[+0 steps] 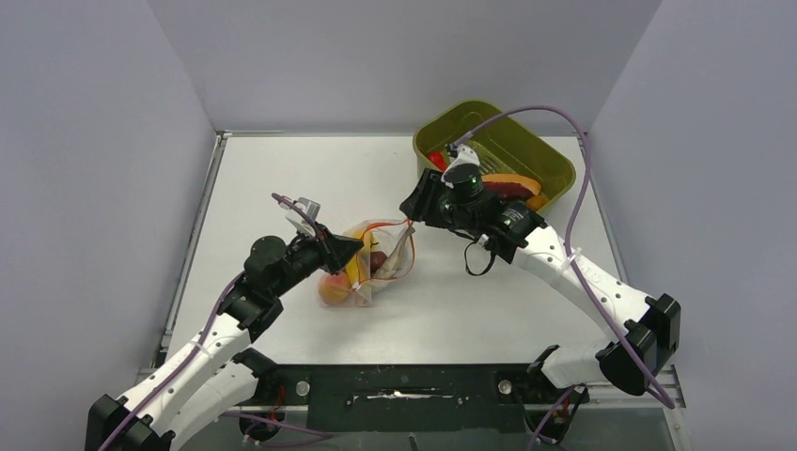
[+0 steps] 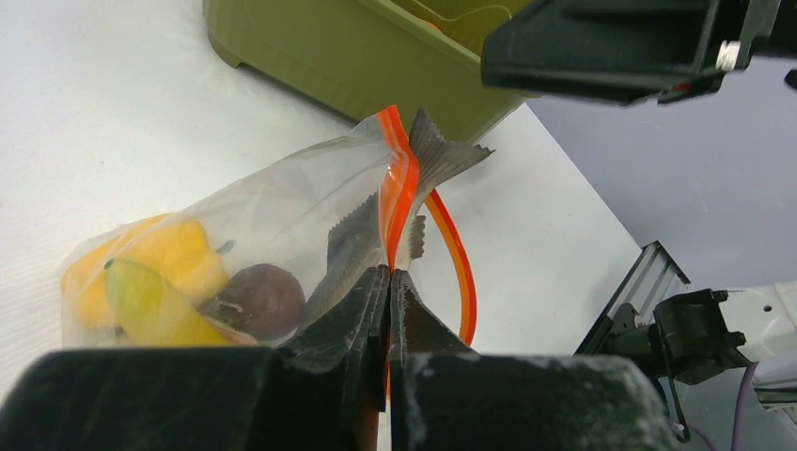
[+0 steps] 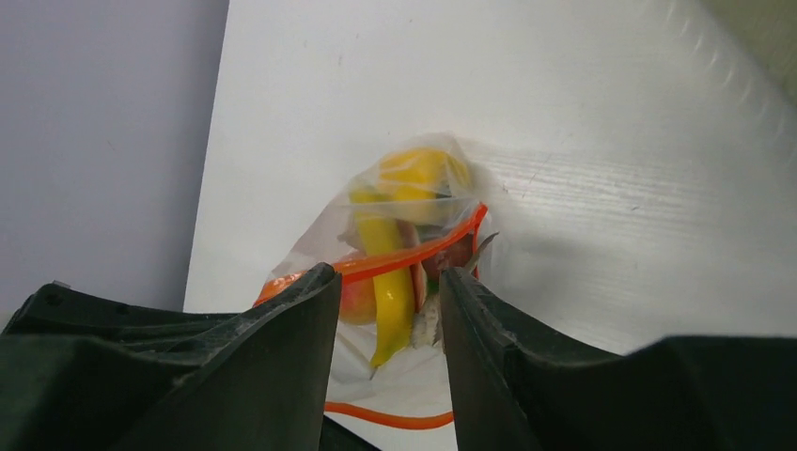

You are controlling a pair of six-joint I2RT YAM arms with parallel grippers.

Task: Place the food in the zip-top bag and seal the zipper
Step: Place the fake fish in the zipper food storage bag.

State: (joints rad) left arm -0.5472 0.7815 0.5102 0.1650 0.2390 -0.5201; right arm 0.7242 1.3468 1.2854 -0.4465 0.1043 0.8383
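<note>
The clear zip-top bag [image 1: 376, 268] lies mid-table with food inside: a yellow pepper [image 2: 169, 249], a banana [image 2: 150, 305], a dark purple piece [image 2: 258, 299] and a peach [image 3: 357, 299]. My left gripper [image 1: 350, 246] is shut on the red-orange zipper [image 2: 399, 183] on the left side of the bag's mouth, and its pinch shows in the left wrist view [image 2: 388, 274]. Beyond the pinch the two strips part into a loop. My right gripper [image 1: 412, 209] is open above the bag's far corner. In the right wrist view [image 3: 387, 287] the zipper [image 3: 404, 254] passes beneath its jaws.
The olive-green tub [image 1: 554, 164] stands at the back right behind my right arm and holds a watermelon slice [image 1: 512, 183] and a red piece [image 1: 435, 160]. Grey walls close in the table on three sides.
</note>
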